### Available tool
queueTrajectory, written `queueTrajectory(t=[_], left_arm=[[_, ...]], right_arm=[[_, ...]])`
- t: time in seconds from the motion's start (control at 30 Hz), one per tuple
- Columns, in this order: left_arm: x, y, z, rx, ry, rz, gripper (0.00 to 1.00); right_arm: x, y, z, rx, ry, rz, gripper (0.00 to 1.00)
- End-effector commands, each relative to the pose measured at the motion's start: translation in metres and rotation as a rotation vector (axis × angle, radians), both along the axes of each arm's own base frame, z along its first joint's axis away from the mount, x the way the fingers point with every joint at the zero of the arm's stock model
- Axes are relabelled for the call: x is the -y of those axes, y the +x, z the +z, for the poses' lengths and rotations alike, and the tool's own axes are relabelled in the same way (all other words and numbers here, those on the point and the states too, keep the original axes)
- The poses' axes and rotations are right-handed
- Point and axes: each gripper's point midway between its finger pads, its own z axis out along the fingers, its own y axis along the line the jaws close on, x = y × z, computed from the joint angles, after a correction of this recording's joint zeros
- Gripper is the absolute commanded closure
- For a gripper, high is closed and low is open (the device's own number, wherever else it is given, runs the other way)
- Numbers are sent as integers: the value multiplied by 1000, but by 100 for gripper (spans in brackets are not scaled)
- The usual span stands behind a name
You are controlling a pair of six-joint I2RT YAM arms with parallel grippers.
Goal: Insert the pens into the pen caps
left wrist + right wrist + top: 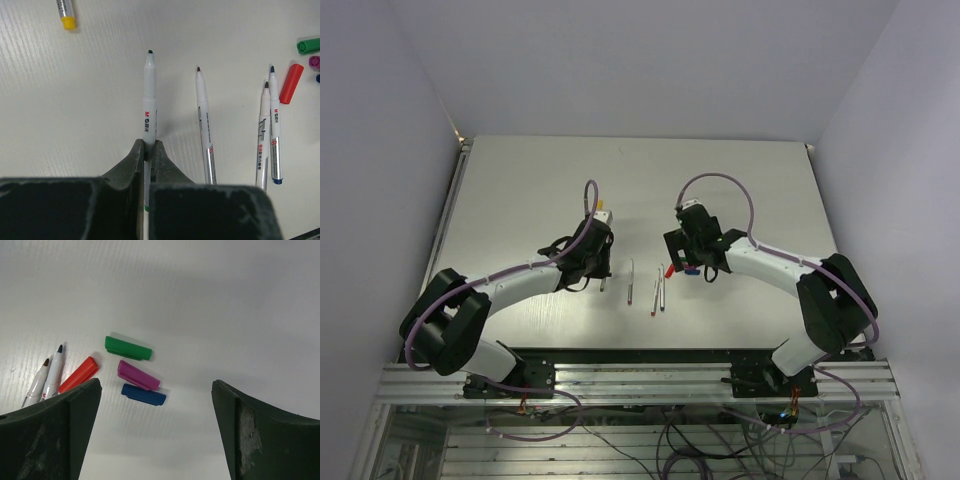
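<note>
left gripper (148, 150) clenched on a pen (149, 100) marked "m&g", right gripper (155, 386) spread wide above pen caps (138, 375).

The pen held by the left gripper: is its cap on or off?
Off. The pen in the left gripper shows a bare dark tip; no cap covers it.

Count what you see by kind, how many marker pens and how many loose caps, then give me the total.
Silvery-white marker pens: 5, the held pen in the left gripper, three lying pens, and the yellow-ended pen cut off by the frame.
Short loose plastic caps: 4, red cap, green cap, purple cap, blue cap.
Total: 9.
</note>
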Motion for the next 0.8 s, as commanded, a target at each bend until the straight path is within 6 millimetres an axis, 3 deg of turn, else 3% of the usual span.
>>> queueTrajectory(t=[0.0,0.77], left_arm=[[5,5,4,13,-35,-5,93],[4,4,4,11,-32,-5,93]], right_arm=[[-5,-8,-10,-33,-8,30,8],[1,3,-33,-33,-78,-62,10]])
